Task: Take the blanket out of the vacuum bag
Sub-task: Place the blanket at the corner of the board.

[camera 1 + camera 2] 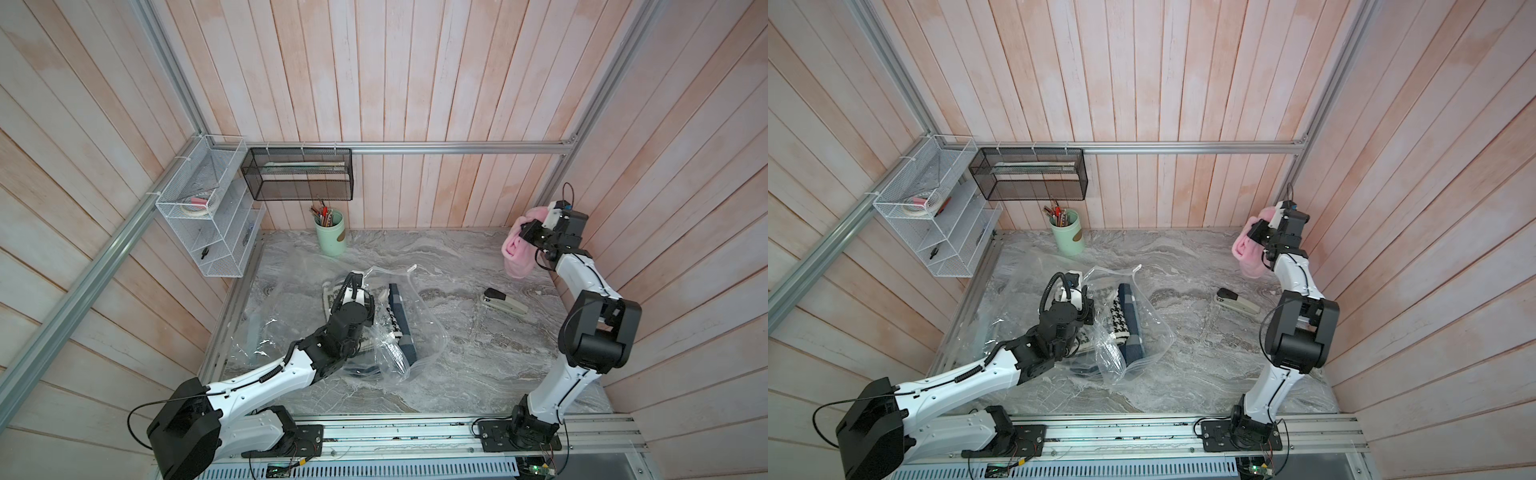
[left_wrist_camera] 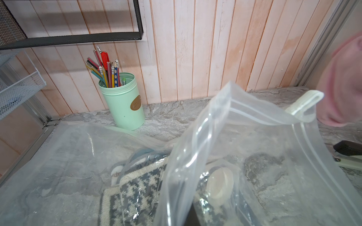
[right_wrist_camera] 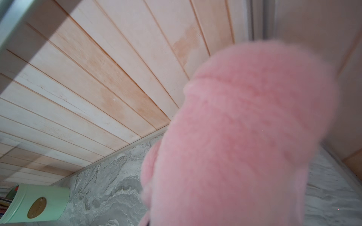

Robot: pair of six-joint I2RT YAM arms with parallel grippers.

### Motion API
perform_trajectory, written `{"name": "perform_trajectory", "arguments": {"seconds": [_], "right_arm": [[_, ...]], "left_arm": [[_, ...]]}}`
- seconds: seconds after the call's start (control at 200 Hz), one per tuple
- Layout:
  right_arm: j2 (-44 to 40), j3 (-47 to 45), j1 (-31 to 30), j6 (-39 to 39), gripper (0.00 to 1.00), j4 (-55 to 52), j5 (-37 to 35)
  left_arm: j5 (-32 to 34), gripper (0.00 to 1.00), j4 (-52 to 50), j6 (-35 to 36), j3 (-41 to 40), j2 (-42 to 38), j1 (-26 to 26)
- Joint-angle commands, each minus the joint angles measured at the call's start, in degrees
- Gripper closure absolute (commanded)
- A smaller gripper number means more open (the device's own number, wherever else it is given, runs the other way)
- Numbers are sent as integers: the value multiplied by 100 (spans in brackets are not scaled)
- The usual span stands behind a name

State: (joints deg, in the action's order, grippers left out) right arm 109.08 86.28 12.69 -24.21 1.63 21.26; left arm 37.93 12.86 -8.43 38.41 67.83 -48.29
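Left wrist view: film of the bag [image 2: 235, 137] rises in a tent close to the lens, with the valve cap [image 2: 220, 184] and a houndstooth knit [image 2: 135, 187] under it. In both top views the bag lies crumpled on the near-left half of the worktop [image 1: 478, 374], its open mouth turned toward the far right. The left gripper [image 1: 369, 308] sits over it with jaws together. They appear clamped on the upper film layer, though the tips are hidden. A navy textile [image 1: 401, 320] lies inside the bag beside the knit.

Farther right, well apart from the bag, a stapler [image 1: 505, 302] lies on the worktop. At the far right, the right gripper [image 1: 523, 231] is raised near the wall, jaws clamped on the pink blanket [image 1: 515, 259]. The blanket hangs folded, fully clear of the bag and off the worktop. A pencil cup [image 1: 331, 232] stands at the far wall.

Extraction is judged done; only set-down remains. Hazards:
- Slip: the blanket is soft and thick and hangs from one pinch. A quick swing could pull it free or open the fold.
- Snag: a straight descent could drape it over the stapler or brush the wall.
- Drag: any left-arm motion while clamped would slide the bag and its contents.
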Motion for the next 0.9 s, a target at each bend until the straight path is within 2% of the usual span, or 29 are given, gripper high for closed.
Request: {"name": "perform_trajectory", "arguments": {"seconds": [0.0,0.23,0.395,0.49,0.545,0.565,0.675,0.79,0.895], "right_arm": [[629,277,-398,-57,100,166,-139],[1993,797,-976,-663,100,1004,201],[2718,1520,-1279,-896,100,981,415],[2848,1787,-1381,-794,57,796,459],[2707,1761,-1419,-573,38,694,360],[2601,1718,-1423,-500,34,678,304],[1895,1172,-1382,-176,30,795,46],[1183,350,-1127,-343,29,1148,-48],[924,-93,-892,-326,29,993,-263]], "left_arm": [[141,100,-80,69,260,-36,-18],[223,100,-326,251,473,-60,-31],[208,100,-346,289,548,16,-30],[169,100,-351,243,581,95,-44],[124,100,-346,204,580,144,-52],[122,100,-335,186,586,165,-53],[115,100,-269,128,582,252,-125],[123,100,-207,82,640,360,-226],[154,100,-205,117,732,430,-336]]}}
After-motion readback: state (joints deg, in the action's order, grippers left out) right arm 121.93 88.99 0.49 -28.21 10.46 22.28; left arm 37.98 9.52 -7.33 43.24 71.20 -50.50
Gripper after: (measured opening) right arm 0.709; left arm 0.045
